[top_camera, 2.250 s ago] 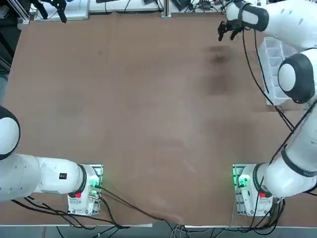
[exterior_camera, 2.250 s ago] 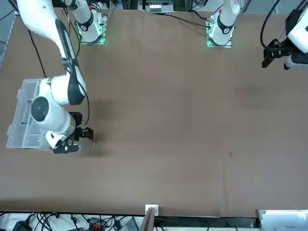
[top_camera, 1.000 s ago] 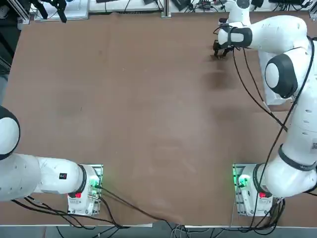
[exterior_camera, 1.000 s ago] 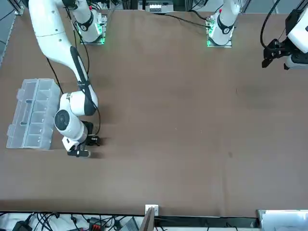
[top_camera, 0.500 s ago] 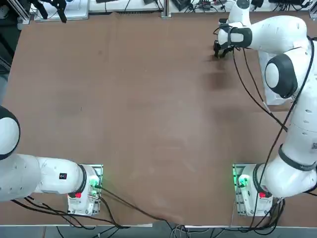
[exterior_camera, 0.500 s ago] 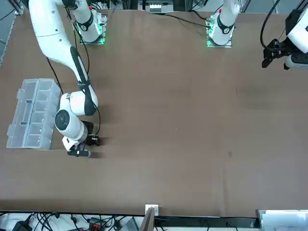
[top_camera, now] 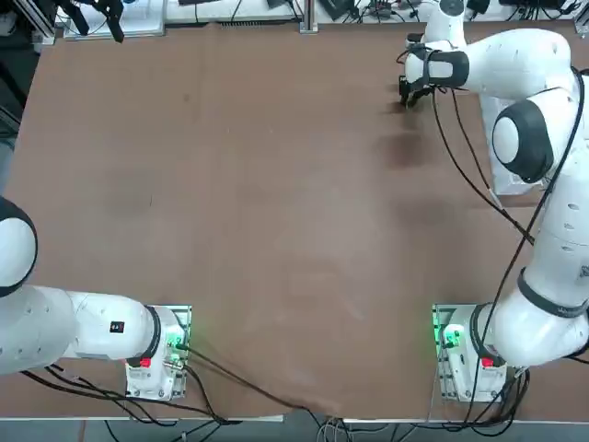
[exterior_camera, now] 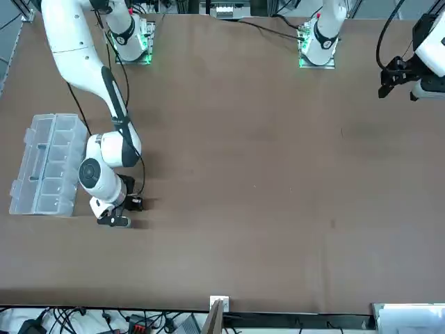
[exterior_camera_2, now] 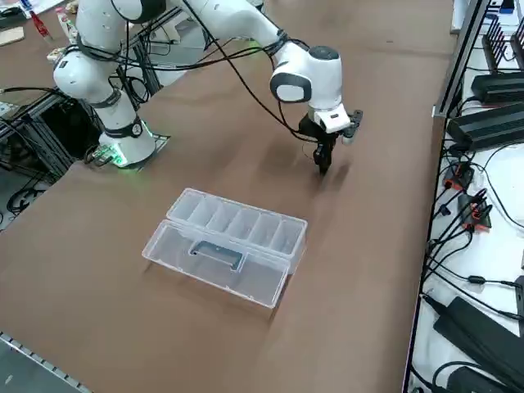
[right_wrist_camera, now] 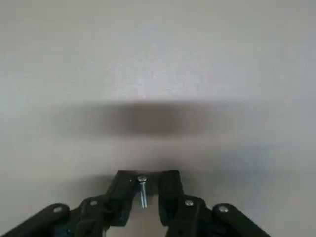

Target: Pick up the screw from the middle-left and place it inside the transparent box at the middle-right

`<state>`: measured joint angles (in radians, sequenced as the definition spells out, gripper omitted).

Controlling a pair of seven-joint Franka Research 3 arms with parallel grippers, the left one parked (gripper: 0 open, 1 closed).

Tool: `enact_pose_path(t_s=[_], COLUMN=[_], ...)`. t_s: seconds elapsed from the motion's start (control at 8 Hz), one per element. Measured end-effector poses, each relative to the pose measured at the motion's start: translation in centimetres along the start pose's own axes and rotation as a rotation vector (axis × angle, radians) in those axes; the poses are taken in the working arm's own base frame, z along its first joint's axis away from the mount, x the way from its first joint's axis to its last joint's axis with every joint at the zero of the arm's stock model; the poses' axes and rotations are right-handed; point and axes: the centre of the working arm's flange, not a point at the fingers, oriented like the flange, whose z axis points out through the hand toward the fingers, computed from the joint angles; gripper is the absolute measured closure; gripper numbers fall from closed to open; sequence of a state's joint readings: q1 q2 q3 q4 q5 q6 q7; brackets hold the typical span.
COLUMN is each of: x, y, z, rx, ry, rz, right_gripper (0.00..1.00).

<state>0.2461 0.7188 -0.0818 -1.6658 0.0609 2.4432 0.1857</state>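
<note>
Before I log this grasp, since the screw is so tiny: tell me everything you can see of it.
The screw shows only in the wrist view: a thin, pale, shiny metal shaft with a small round head. It stands lengthwise between the black fingertips of the right gripper, low at the table. Whether the pads touch it I cannot tell.

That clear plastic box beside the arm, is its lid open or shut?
Open. The transparent box has its lid folded out flat on the table, compartments uncovered.
</note>
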Motion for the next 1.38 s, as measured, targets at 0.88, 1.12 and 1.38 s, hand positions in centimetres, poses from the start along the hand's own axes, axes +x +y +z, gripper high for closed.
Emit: enact_pose_path(t_s=[0.88, 1.12, 1.38], x=[-0.1, 0.1, 1.1], y=[-0.6, -0.6, 1.6], z=[-0.2, -1.0, -6.0], rx=[0.001, 0.002, -0.002], ry=[0.002, 0.006, -0.004], rz=[-0.009, -0.008, 0.010], right_gripper=[0.93, 0.93, 0.93])
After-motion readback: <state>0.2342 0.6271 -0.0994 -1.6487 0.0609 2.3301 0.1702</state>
